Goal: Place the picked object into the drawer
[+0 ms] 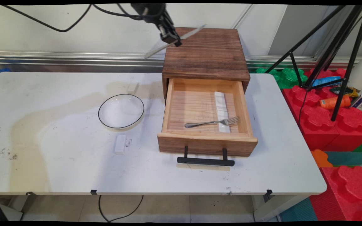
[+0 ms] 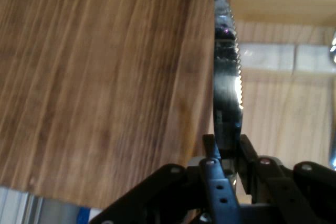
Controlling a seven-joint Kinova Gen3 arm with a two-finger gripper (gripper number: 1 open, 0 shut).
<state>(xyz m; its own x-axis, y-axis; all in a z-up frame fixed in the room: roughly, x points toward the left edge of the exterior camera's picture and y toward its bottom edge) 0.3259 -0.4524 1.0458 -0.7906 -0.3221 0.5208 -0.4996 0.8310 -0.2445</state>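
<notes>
High above the back of the table, my gripper (image 1: 172, 39) is shut on a metal table knife (image 1: 174, 41), held near its middle and lying slantwise in the air. In the hand view the knife's serrated blade (image 2: 227, 87) rises between my fingers (image 2: 212, 153). It hangs over the left front corner of the dark wooden cabinet top (image 1: 204, 53). Below, the light wooden drawer (image 1: 206, 146) stands pulled open. Inside it a fork (image 1: 214, 122) lies across a white strip (image 1: 222, 111).
A white bowl with a dark rim (image 1: 121, 110) sits left of the drawer. Two small white blocks (image 1: 120, 144) (image 1: 133, 87) lie near it. The drawer's black handle (image 1: 205, 161) juts toward the table's front. Tripod legs (image 1: 341, 62) and red foam blocks (image 1: 331, 125) stand right.
</notes>
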